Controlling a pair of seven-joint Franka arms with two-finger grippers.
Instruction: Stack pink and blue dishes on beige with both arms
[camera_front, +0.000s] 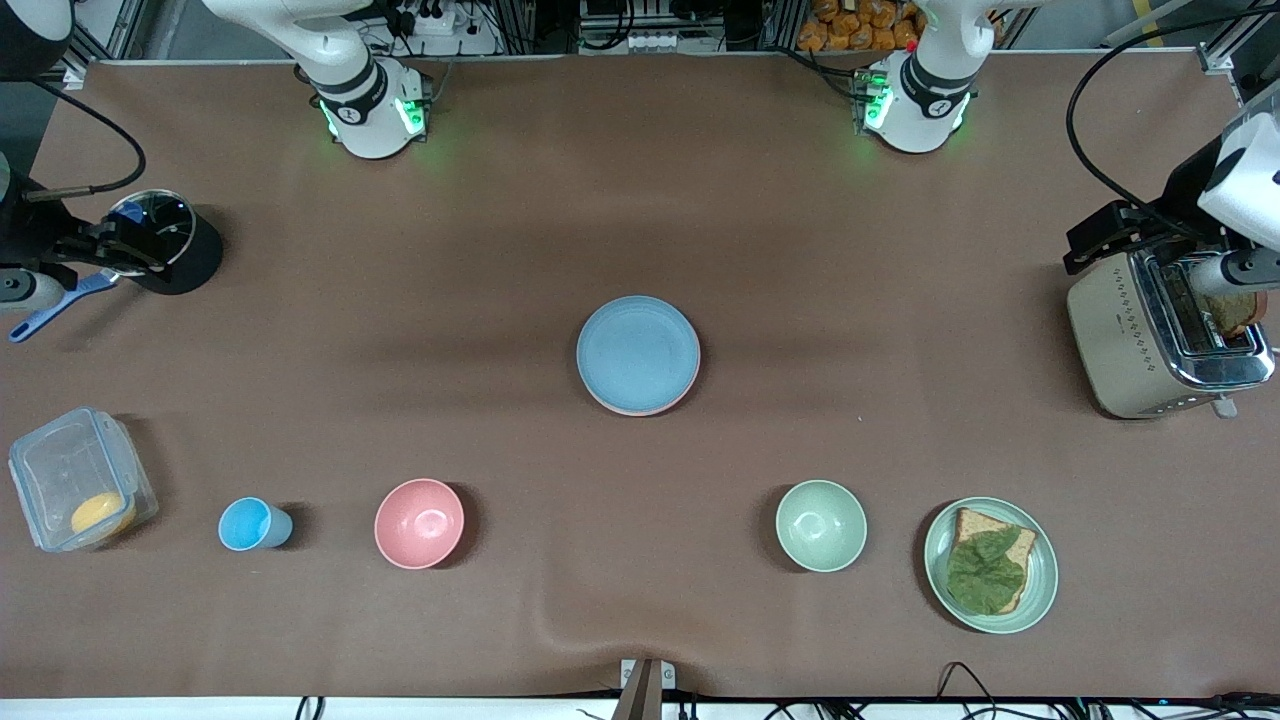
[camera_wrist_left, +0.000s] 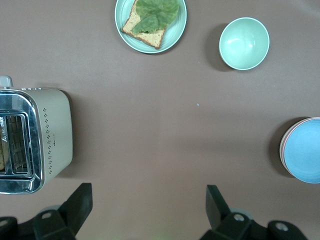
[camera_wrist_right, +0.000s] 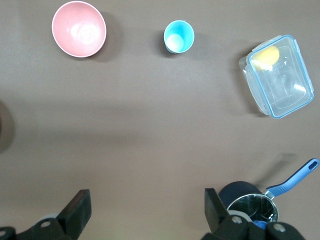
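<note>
The light blue plate (camera_front: 638, 353) lies at the table's middle, on top of a stack. A thin pink rim (camera_front: 645, 411) of the pink plate shows under it. The beige plate is hidden. In the left wrist view the blue plate (camera_wrist_left: 305, 150) sits at the edge, with the pink rim (camera_wrist_left: 282, 150) beneath it. My left gripper (camera_front: 1095, 245) (camera_wrist_left: 149, 202) hangs open and empty beside the toaster, well away from the stack. My right gripper (camera_front: 120, 245) (camera_wrist_right: 145, 205) is open and empty over the pot at the right arm's end.
A toaster (camera_front: 1160, 335) with bread stands at the left arm's end. Nearer the front camera sit a green plate with bread and leaf (camera_front: 990, 565), a green bowl (camera_front: 821, 525), a pink bowl (camera_front: 419, 522), a blue cup (camera_front: 250, 524) and a clear container (camera_front: 80, 490). A dark pot (camera_front: 165, 245) stands under the right gripper.
</note>
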